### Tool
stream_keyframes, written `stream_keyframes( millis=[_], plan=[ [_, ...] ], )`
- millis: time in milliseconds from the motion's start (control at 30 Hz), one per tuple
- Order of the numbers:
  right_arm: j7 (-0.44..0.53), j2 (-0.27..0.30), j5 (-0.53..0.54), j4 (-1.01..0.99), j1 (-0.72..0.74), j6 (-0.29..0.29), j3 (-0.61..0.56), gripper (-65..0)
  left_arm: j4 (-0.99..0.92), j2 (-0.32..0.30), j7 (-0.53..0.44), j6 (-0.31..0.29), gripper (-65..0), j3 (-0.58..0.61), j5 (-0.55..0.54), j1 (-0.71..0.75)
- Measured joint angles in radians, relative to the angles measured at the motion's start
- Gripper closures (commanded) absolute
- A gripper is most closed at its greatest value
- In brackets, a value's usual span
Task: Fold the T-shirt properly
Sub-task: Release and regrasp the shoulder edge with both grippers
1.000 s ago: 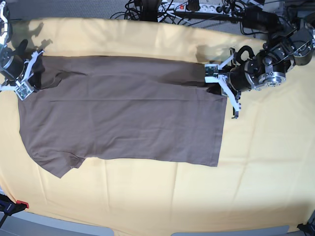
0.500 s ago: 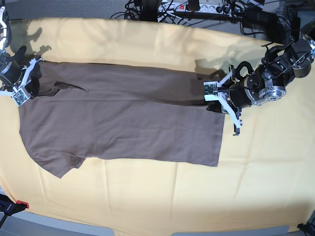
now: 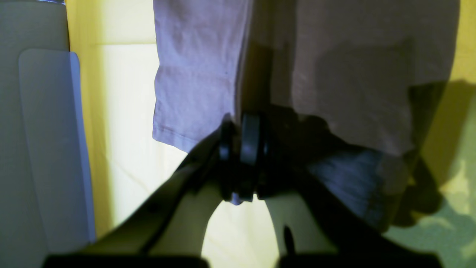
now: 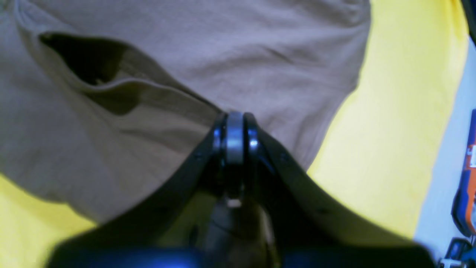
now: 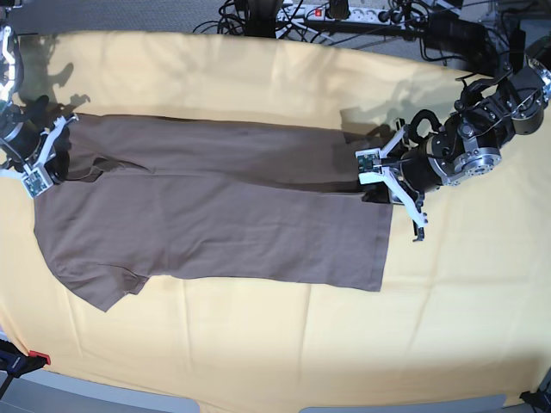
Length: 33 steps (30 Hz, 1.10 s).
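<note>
The taupe T-shirt (image 5: 215, 215) lies spread across the pale yellow cloth (image 5: 258, 344), sleeves to the left and hem to the right. My left gripper (image 5: 372, 176) is shut on the far corner of the hem and holds it lifted. In the left wrist view the gripper (image 3: 241, 149) pinches the shirt (image 3: 334, 74). My right gripper (image 5: 53, 163) is shut on the far shoulder edge at the left. In the right wrist view the gripper (image 4: 234, 136) pinches the wrinkled shirt (image 4: 186, 56). The far edge of the shirt hangs raised between the two grippers.
Cables and a power strip (image 5: 344, 13) lie behind the far edge of the cloth. A small red-tipped object (image 5: 39, 356) sits at the near left corner. An orange object (image 4: 468, 186) shows beyond the cloth's edge in the right wrist view.
Both grippers have moved toward the near side, carrying the shirt's far edge with them. The far strip of the shirt is lifted and drawn inward.
</note>
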Motion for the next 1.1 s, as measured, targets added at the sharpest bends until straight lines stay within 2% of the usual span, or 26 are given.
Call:
stream_keyframes(
  millis=[67,100,133,200,300,400,500,533,600,733,800,1033,1100],
  plan=[
    [-0.005,0.001,-0.003,0.0,0.023,0.042,-0.002,-31.9,0.0,0.0,0.019,-0.001,-22.2,0.0,0.018,-0.008],
    [-0.016,0.006,0.005,0.001,0.034,0.049,-0.002,-36.2,0.0,-0.001,0.031,-0.004,-27.2,0.003,0.017,-0.022],
    [-0.032,0.016,0.005,0.001,0.047,0.068,-0.002,-37.9,0.0,-0.005,0.037,-0.009,-29.3,0.004,0.011,-0.036],
    [-0.098,0.047,0.051,0.015,0.067,0.114,-0.001,-37.8,0.0,-0.022,0.036,-0.018,-29.5,0.003,-0.011,-0.072],
    [-0.237,0.105,0.166,0.074,0.069,0.145,-0.001,-37.7,0.0,-0.056,0.038,-0.084,-29.5,0.003,-0.047,-0.118],
    [-0.433,0.137,0.323,0.14,0.067,0.154,-0.001,-37.7,0.002,-0.08,0.036,-0.207,-29.5,0.003,-0.127,-0.14],
    [-0.574,0.144,0.462,0.195,0.064,0.158,-0.001,-37.4,0.019,-0.098,0.04,-0.352,-29.5,0.003,-0.203,-0.14],
    [-0.602,0.145,0.486,0.204,0.058,0.159,-0.001,-37.2,0.027,-0.103,0.037,-0.386,-29.5,0.003,-0.232,-0.138],
    [-0.635,0.153,0.502,0.208,0.025,0.16,-0.001,-37.2,0.039,-0.113,0.032,-0.412,-29.5,0.003,-0.249,-0.126],
    [-0.632,0.153,0.412,0.206,-0.08,0.159,-0.001,-37.3,0.038,-0.14,0.037,-0.417,-29.5,0.003,-0.243,-0.101],
    [-0.592,0.152,0.329,0.206,-0.126,0.161,-0.002,-37.3,0.037,-0.138,0.037,-0.417,-29.5,0.003,-0.241,-0.097],
    [-0.309,0.154,0.007,0.205,-0.249,0.16,0.0,-37.3,0.037,-0.135,0.037,-0.417,-29.5,0.003,-0.241,-0.09],
    [-0.236,0.152,-0.055,0.188,-0.271,0.158,-0.001,-37.3,0.037,-0.135,0.037,-0.417,-29.5,0.003,-0.241,-0.087]
  ],
)
